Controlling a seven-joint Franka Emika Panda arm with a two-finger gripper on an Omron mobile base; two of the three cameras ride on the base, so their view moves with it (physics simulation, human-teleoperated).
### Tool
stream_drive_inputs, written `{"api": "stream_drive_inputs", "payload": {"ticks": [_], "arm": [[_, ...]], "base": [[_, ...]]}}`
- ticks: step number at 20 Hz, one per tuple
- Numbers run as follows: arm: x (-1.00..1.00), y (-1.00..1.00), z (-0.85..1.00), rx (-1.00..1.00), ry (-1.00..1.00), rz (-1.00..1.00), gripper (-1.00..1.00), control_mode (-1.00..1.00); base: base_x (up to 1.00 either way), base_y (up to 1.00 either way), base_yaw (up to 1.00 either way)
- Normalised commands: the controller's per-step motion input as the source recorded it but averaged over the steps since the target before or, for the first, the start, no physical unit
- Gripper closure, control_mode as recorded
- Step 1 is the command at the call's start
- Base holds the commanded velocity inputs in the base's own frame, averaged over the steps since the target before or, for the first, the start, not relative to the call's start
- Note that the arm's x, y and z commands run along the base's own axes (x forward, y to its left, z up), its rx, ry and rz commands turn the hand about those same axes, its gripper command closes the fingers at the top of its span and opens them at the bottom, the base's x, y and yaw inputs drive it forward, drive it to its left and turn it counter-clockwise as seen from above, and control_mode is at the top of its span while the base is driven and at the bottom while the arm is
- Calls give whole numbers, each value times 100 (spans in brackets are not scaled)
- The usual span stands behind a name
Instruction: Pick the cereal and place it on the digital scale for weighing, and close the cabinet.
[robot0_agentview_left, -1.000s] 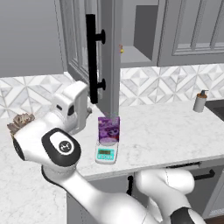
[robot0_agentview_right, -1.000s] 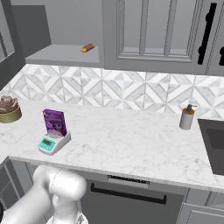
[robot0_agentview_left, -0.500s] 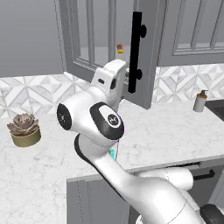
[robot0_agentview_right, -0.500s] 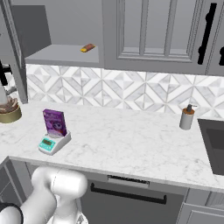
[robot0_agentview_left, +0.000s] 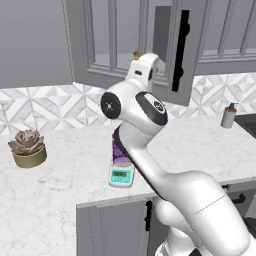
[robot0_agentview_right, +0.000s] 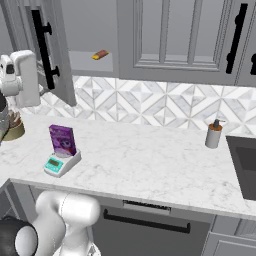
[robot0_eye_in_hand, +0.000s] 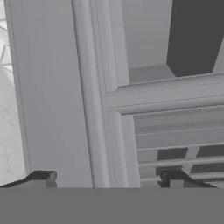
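Cereal (robot0_agentview_right: 62, 140): purple box standing upright on the digital scale (robot0_agentview_right: 61, 163), left part of the counter (robot0_agentview_right: 150, 165), well in front of the backsplash. Judged: the weighing step is done; closing the cabinet is the step in hand.

Left to right in the right base view: succulent pot (robot0_agentview_right: 13, 129) at the far left, hand raised above it, then the cabinet door (robot0_agentview_right: 42, 50) swung partway out with its black bar handle (robot0_agentview_right: 41, 47) facing the room. Small orange-red item (robot0_agentview_right: 100, 54) lies on the open shelf behind. Soap bottle (robot0_agentview_right: 214, 135) far right, by the sink (robot0_agentview_right: 245, 170).

Gripper (robot0_eye_in_hand: 107, 178): fingers spread wide, nothing between them. Hand view looks straight onto the door's panelled face, close up; contact not confirmable.

Cereal sits well below and to the right of the hand, apart from it.

Next move, judged: press the door's face toward the cabinet frame along its hinge arc until flush. Risk: forearm sweeping low over the box on the scale.
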Motion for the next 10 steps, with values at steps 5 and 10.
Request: {"api": "stream_drive_inputs", "payload": {"ticks": [5,10], "arm": [[92,-23,0,3,-4,19,-100,-100],[100,-35,0,7,7,18,-100,-100]], "base": [[0,0,0],[0,0,0]]}}
